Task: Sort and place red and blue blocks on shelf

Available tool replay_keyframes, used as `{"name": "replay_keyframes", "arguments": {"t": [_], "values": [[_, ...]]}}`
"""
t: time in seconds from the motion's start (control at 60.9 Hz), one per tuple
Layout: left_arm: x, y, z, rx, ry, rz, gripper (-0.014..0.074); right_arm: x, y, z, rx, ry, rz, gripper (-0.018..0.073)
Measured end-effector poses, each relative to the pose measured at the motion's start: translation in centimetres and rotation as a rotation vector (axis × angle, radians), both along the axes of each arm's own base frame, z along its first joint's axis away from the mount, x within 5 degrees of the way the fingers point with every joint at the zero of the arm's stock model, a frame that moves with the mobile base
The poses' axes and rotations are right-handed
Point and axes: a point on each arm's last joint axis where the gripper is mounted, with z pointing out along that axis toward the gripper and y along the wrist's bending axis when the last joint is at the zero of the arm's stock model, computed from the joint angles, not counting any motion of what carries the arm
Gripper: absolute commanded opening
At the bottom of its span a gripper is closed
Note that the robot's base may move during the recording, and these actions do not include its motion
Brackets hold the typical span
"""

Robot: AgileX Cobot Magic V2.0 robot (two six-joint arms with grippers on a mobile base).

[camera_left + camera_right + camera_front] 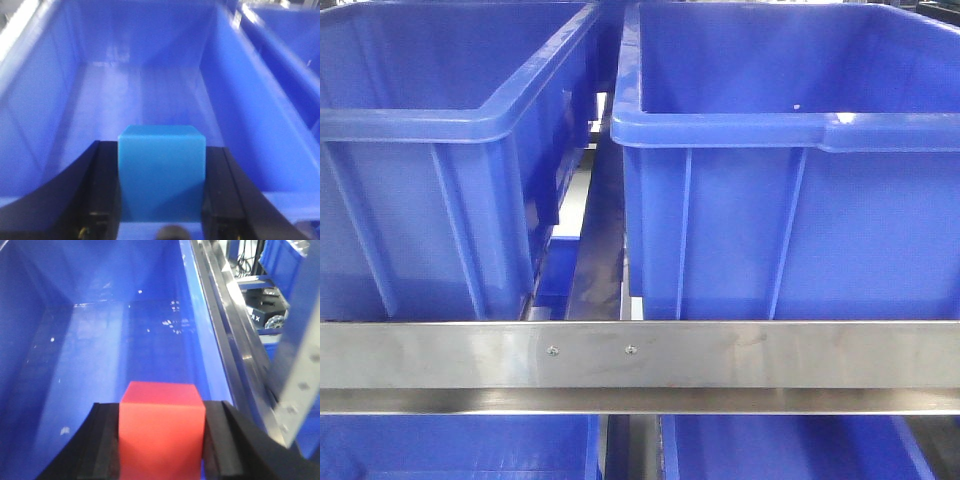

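A light blue block (pixel 161 172) is clamped between the black fingers (pixel 102 190) of my left gripper (pixel 161 180), held over the inside of a dark-blue bin (pixel 150 90). My right gripper (pixel 161 432) is shut on a bright red block (pixel 161 430), which hangs above the floor of another dark-blue bin (pixel 100 350). The silver shelf shows as a flat rail with two screws (pixel 590 352) across the front view, and as a side rail (pixel 235 335) in the right wrist view. Neither gripper nor block appears in the front view.
Two big blue bins (pixel 440 130) (pixel 790 150) stand side by side on the shelf tier, a narrow gap between them. More blue bins (pixel 460 445) sit on the tier below. A perforated metal post (pixel 300 370) and dark equipment (pixel 262 310) lie right of the right bin.
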Motion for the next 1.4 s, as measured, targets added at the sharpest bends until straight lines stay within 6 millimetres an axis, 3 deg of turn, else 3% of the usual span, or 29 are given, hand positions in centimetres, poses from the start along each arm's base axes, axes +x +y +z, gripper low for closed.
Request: {"name": "replay_keyframes", "arguments": {"t": [0.263,0.46,0.608,0.657,0.74,0.822,0.887,1.052,1.183,1.282,1.348,1.38,1.397], "values": [[3.7,-1.1,0.0,0.011,0.042,-0.019,0.0126,3.2,0.5,0.1,0.000,0.024,0.022,0.0049],[6.1,-1.7,-0.1,0.020,0.083,-0.021,0.0126,4.6,1.0,-0.5,0.000,0.039,0.045,0.0054],[6.8,-1.8,0.0,0.021,0.087,-0.021,0.0137,4.8,1.0,-0.6,0.000,0.037,0.048,0.0174],[6.8,-1.8,0.1,0.020,0.085,-0.021,0.0176,4.8,1.0,-0.5,0.000,0.031,0.049,0.0264],[6.9,-1.9,0.4,0.018,0.075,-0.022,0.0316,4.8,1.1,-0.5,-0.001,0.021,0.051,0.0441],[6.9,-1.9,0.5,0.016,0.070,-0.023,0.0466,4.8,1.1,-0.4,-0.001,0.015,0.052,0.0540],[6.9,-1.9,0.5,0.010,0.069,-0.022,0.0529,4.8,1.1,-0.4,-0.002,0.013,0.052,0.0552],[6.9,-1.9,0.5,-0.003,0.072,-0.019,0.0526,4.8,1.1,-0.3,-0.004,0.007,0.053,0.0552],[6.9,-1.9,0.5,-0.003,0.072,-0.019,0.0454,4.8,1.1,-0.3,-0.004,0.007,0.053,0.0471],[6.9,-1.9,0.5,-0.001,0.076,-0.018,0.0314,4.8,1.1,-0.3,-0.004,0.007,0.053,0.0291],[6.9,-1.8,0.4,0.002,0.087,-0.014,0.0124,4.8,1.1,-0.3,-0.004,0.007,0.053,0.0104],[6.9,-1.8,0.3,0.005,0.096,-0.012,0.0120,4.8,1.1,-0.3,-0.004,0.007,0.053,0.0027],[6.9,-1.8,0.3,0.006,0.100,-0.010,0.0132,4.8,1.1,-0.3,-0.004,0.007,0.053,0.0041]]}}
